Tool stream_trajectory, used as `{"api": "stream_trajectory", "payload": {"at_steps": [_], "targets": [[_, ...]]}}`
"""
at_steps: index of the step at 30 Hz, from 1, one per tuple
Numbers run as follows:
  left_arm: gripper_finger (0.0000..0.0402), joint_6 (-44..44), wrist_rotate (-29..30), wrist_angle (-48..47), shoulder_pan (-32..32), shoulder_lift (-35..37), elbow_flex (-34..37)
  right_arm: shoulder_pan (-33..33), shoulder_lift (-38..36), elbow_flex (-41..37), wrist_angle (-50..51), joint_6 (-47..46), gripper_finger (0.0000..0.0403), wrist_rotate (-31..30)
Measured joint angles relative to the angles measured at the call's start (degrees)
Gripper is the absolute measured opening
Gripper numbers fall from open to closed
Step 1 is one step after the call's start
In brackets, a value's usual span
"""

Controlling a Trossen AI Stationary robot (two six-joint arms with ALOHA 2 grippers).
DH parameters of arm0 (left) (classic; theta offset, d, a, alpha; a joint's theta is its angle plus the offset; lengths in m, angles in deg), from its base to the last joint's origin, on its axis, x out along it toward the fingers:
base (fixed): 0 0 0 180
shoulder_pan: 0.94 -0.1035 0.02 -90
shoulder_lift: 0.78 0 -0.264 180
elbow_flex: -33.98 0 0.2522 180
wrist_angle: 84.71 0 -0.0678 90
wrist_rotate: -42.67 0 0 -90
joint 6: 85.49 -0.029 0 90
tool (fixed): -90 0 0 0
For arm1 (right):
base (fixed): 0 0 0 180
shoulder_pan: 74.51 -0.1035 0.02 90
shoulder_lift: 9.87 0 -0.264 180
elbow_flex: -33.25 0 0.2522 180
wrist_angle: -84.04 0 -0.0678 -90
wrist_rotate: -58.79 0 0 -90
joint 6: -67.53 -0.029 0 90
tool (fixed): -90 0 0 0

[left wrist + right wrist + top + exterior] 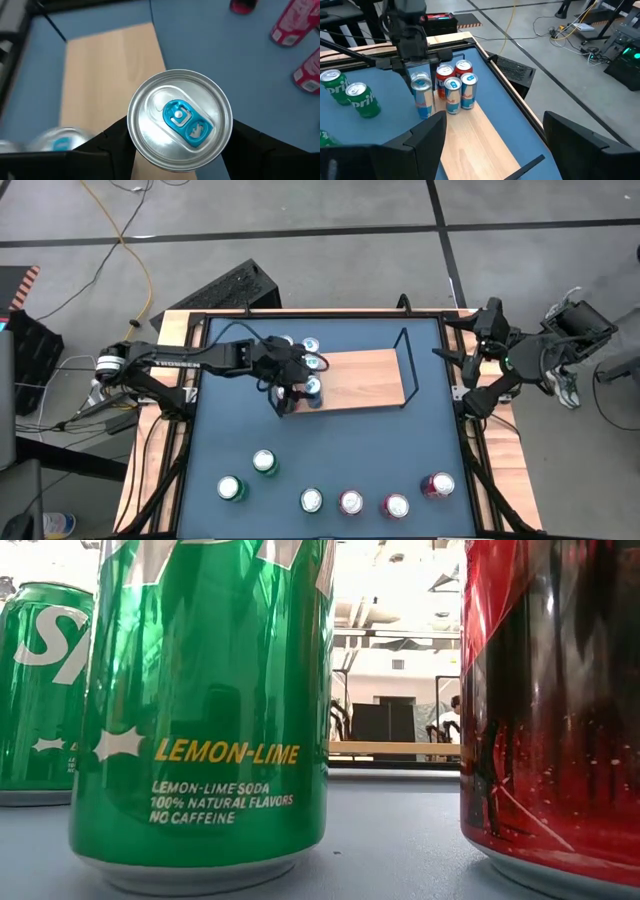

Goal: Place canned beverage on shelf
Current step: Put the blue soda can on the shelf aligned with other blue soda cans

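My left gripper [298,394] reaches in from the table's left and is shut on a silver can with a blue tab [179,117]. It holds the can at the near left corner of the shelf [365,378], a light-wood board with black wire ends. Four more cans [456,82] stand upright in a cluster on the shelf's left end, just beyond the held one. My right gripper [495,150] waits open with nothing between its fingers, raised at the table's right edge [463,373]. My left gripper pinches the can between its two fingers, one on each side of the wall just under the top rim [134,142]. The fingers [250,145] slant down from the table's left. The can stays upright; whether its base rests on the board, I cannot tell.
Loose cans stand along the near part of the blue table: two green ones [264,462] [231,488], a silver-topped one [311,500] and three red ones [397,505]. The low view is filled by a green can [200,710] and a red can [550,710]. The shelf's right half is bare wood.
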Motion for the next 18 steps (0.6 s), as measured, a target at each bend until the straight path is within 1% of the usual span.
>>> {"api": "stream_trajectory", "payload": {"at_steps": [3, 5, 18], "targets": [[0.0217, 0.55, 0.41, -0.27, 0.37, -0.96, 0.10, 0.00, 0.14, 0.00, 0.00, -0.07, 0.0317, 0.08], [0.0217, -0.12, 2.23, 0.31, 0.62, -1.53, 0.04, -0.02, 0.11, 0.00, 0.02, -0.04, 0.0317, 0.08], [0.0217, -1.47, 5.48, 0.62, 1.21, -4.78, 0.04, -0.02, 0.10, 0.00, 0.04, -0.02, 0.0317, 0.08]]}}
